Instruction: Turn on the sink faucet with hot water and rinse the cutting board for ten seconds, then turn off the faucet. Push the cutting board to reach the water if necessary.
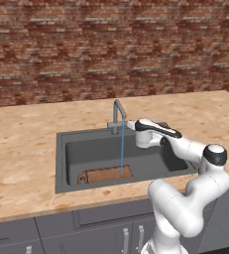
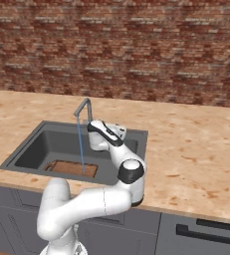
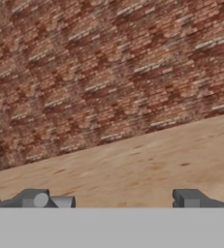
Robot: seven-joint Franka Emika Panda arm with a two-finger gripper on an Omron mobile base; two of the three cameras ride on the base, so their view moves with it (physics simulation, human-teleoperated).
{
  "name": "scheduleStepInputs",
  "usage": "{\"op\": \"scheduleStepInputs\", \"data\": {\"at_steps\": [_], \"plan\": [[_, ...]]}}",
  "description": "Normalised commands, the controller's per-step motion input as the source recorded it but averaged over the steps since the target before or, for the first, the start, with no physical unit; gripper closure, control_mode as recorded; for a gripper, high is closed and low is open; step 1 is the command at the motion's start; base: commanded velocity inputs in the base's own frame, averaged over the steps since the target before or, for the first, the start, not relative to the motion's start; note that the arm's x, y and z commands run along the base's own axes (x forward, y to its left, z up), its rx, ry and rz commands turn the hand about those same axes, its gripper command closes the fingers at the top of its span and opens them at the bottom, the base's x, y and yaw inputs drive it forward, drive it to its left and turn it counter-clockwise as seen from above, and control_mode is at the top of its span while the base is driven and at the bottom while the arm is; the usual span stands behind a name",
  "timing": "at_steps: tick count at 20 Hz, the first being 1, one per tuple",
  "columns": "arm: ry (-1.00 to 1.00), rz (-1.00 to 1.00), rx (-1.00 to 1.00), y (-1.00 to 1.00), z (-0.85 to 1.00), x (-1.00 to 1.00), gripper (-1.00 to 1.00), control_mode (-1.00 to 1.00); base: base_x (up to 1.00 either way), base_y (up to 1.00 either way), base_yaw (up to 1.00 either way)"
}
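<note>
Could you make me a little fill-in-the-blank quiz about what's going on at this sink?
1. The water falls from the sink faucet onto the ____.
2. The cutting board lies inside the ____.
3. The wall behind the counter is made of ____.
4. The hand is ____, holding nothing.

Missing words: cutting board; sink; brick; open

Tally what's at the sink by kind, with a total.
Faucet: 1
Sink: 1
Cutting board: 1
Water stream: 1
Total: 4
</note>
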Motion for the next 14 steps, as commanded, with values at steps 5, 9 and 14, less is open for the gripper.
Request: {"op": "scheduleStepInputs", "data": {"at_steps": [5,9,14], "plan": [[0.04,0.0,0.01,-0.21,0.15,0.0,-1.0,-1.0,0.0,0.0,0.0],[0.05,0.0,0.0,-0.01,0.43,-0.13,-1.0,-1.0,0.0,0.0,0.0],[0.05,0.0,0.0,0.0,0.58,-0.17,-1.0,-1.0,0.0,0.0,0.0]]}}
